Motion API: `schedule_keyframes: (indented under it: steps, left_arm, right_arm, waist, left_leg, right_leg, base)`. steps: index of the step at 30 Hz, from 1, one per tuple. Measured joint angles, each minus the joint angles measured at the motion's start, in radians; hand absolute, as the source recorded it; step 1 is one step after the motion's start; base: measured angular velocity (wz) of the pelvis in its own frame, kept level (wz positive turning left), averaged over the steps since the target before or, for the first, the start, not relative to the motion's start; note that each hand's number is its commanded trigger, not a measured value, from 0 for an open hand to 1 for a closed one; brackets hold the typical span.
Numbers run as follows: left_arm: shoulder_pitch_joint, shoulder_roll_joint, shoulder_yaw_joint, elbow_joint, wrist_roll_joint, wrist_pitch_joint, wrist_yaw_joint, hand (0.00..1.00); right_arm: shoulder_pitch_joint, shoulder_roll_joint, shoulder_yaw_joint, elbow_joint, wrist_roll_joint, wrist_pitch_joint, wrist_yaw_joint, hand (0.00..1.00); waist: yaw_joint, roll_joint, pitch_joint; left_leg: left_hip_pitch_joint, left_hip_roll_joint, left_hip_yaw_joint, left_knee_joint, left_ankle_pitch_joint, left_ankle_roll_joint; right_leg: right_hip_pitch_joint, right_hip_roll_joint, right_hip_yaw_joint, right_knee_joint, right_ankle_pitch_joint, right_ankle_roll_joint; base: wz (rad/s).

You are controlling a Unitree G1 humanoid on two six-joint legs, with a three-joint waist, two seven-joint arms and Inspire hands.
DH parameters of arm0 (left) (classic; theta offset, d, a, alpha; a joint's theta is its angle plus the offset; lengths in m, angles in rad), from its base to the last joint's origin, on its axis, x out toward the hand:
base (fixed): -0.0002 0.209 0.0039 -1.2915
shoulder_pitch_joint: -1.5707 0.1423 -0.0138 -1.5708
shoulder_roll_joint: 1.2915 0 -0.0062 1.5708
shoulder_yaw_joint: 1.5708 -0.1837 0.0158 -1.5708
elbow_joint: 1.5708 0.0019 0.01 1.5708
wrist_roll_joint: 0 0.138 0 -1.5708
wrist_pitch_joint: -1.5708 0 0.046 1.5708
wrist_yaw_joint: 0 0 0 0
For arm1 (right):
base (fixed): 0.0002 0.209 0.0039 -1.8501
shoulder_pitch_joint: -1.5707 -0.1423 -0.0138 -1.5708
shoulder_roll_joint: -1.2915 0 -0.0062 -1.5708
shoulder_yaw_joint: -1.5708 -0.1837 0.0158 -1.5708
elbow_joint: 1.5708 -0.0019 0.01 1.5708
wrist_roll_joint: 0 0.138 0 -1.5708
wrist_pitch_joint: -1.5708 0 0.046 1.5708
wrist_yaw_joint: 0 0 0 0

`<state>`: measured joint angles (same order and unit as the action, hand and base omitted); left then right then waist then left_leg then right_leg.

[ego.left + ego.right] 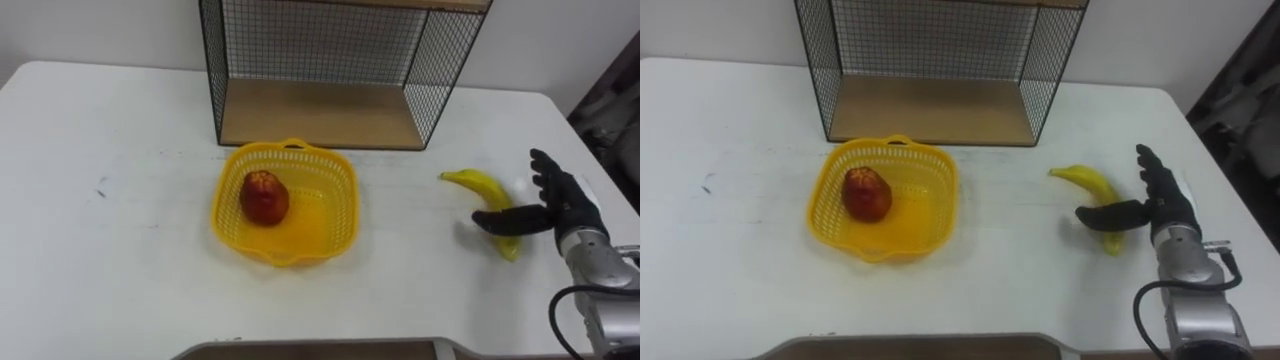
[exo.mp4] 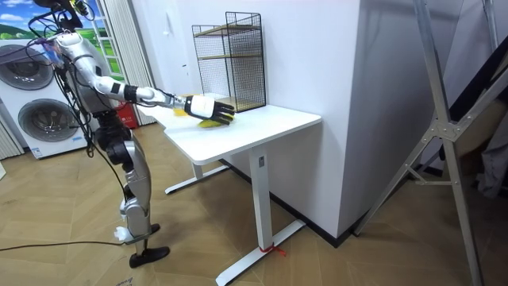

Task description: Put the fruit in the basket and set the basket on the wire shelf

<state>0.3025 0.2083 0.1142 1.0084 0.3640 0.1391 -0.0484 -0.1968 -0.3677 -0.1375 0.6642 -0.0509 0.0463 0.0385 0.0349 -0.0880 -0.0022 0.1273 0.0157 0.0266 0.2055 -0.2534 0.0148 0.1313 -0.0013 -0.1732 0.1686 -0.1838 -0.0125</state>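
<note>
A yellow plastic basket (image 1: 340, 205) (image 1: 940, 200) sits on the white table in front of the wire shelf, with a red apple (image 1: 264, 197) (image 1: 867, 193) inside it. A yellow banana (image 1: 487, 197) (image 1: 1092, 190) lies on the table to the right of the basket. My right hand (image 1: 560, 205) (image 1: 1162, 203) (image 2: 208, 106) is at the banana's near end, open, with fingers spread and the thumb lying across the banana. The wire shelf (image 1: 320, 110) (image 1: 930, 105) (image 2: 230, 56) with a wooden base stands at the back of the table.
The white table (image 1: 110, 250) has bare room to the left and front of the basket. Its right edge lies just past my right hand. In the room view I stand at the table's long front side, with washing machines (image 2: 36, 103) behind me.
</note>
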Motion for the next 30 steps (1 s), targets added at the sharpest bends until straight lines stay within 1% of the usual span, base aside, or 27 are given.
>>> schedule_keyframes:
  steps: [3, 4, 7, 9, 10, 14, 16, 17, 20, 24, 28, 30]
  left_arm:
    - [0.005, 0.0, 0.001, 0.012, 0.0, 0.012, 0.0, 0.0]
    - [0.004, 0.001, 0.001, 0.017, 0.0, 0.015, 0.0, 0.0]
    - [0.001, 0.003, 0.001, 0.027, -0.002, 0.015, 0.001, 0.0]
    - [-0.005, 0.005, -0.001, 0.031, -0.006, 0.015, 0.001, 0.0]
    - [-0.004, 0.008, -0.001, 0.033, -0.006, 0.015, 0.001, 0.0]
    - [-0.004, 0.018, -0.011, 0.038, -0.005, 0.014, 0.0, 0.0]
    - [-0.011, 0.018, -0.015, 0.044, -0.005, 0.014, 0.0, 0.0]
    - [-0.022, 0.018, -0.014, 0.047, 0.0, 0.014, 0.0, 0.0]
    - [-0.032, 0.019, -0.015, 0.061, 0.0, 0.014, 0.0, 0.0]
    - [-0.039, 0.019, -0.015, 0.073, 0.0, 0.016, 0.0, 0.0]
    - [-0.049, 0.019, -0.009, 0.074, 0.0, 0.021, 0.0, 0.0]
    - [-0.052, 0.019, -0.008, 0.074, 0.0, 0.024, 0.0, 0.0]
  right_arm:
    - [-0.014, -0.002, 0.0, 0.036, 0.003, -0.001, 0.019, 0.0]
    - [-0.03, -0.008, 0.001, 0.062, 0.003, 0.0, 0.031, 0.0]
    - [-0.039, -0.034, 0.018, 0.098, 0.003, 0.001, 0.059, 0.0]
    - [-0.043, -0.047, 0.042, 0.113, 0.001, 0.0, 0.074, 0.0]
    - [-0.056, -0.048, 0.047, 0.135, 0.0, 0.0, 0.081, 0.0]
    - [-0.089, -0.049, 0.05, 0.195, -0.022, -0.001, 0.11, 0.0]
    - [-0.094, -0.053, 0.052, 0.202, -0.046, -0.001, 0.119, 0.0]
    - [-0.094, -0.059, 0.054, 0.207, -0.074, -0.002, 0.127, 0.0]
    - [-0.095, -0.071, 0.058, 0.212, -0.12, 0.0, 0.148, 0.0]
    - [-0.097, -0.071, 0.057, 0.214, -0.161, 0.001, 0.158, 0.0]
    - [-0.103, -0.071, 0.056, 0.209, -0.196, 0.02, 0.167, 0.0]
    - [-0.103, -0.071, 0.054, 0.209, -0.2, 0.022, 0.169, 0.0]
  waist:
    - [0.001, 0.001, -0.0009]
    - [-0.002, 0.0, -0.0007]
    - [0.003, -0.006, -0.0033]
    - [0.004, -0.011, -0.0016]
    - [0.004, -0.012, 0.0017]
    - [0.008, -0.02, 0.0039]
    - [0.008, -0.02, 0.004]
    - [0.02, -0.018, 0.0039]
    - [0.03, -0.017, 0.0032]
    - [0.03, -0.016, 0.0028]
    - [0.037, -0.016, 0.0024]
    - [0.042, -0.016, 0.0021]
  left_leg:
    - [0.0, -0.001, -0.004, 0.0, 0.0, 0.0]
    - [0.003, -0.001, -0.005, 0.0, 0.0, 0.0]
    - [0.007, -0.005, -0.011, 0.001, 0.002, 0.003]
    - [0.009, -0.008, -0.011, 0.003, 0.003, 0.004]
    - [0.008, -0.009, -0.011, 0.009, 0.003, 0.005]
    - [0.003, -0.01, -0.013, 0.017, 0.003, 0.005]
    - [-0.003, -0.01, -0.017, 0.015, 0.002, 0.006]
    - [-0.003, -0.011, -0.017, 0.015, 0.002, 0.006]
    - [0.0, -0.01, -0.018, 0.016, 0.002, 0.005]
    - [0.0, -0.011, -0.019, 0.017, 0.002, 0.005]
    - [0.001, -0.011, -0.02, 0.017, 0.002, 0.005]
    - [0.001, -0.011, -0.02, 0.017, 0.002, 0.005]
  right_leg:
    - [0.002, -0.001, -0.005, 0.0, 0.0, 0.0]
    - [0.004, -0.001, -0.005, 0.0, 0.0, 0.0]
    - [0.013, -0.006, -0.008, 0.0, 0.0, 0.0]
    - [0.013, -0.009, -0.007, 0.0, 0.0, 0.0]
    - [0.013, -0.009, -0.007, 0.001, 0.0, 0.0]
    - [0.017, -0.01, -0.01, 0.002, 0.001, 0.001]
    - [0.015, -0.011, -0.016, 0.004, 0.001, 0.002]
    - [0.011, -0.01, -0.015, 0.006, 0.001, 0.002]
    - [0.011, -0.009, -0.015, 0.006, 0.001, 0.002]
    - [0.015, -0.009, -0.016, 0.011, 0.001, 0.002]
    - [0.014, -0.01, -0.016, 0.016, 0.001, 0.002]
    - [0.014, -0.01, -0.018, 0.016, 0.001, 0.002]
  base:
    - [0.03]
    - [0.0]
    - [0.05]
    - [0.0]
    - [0.0]
    - [0.0]
    - [0.04]
    - [0.0]
    - [0.0]
    - [0.0]
    - [0.0]
    - [0.0]
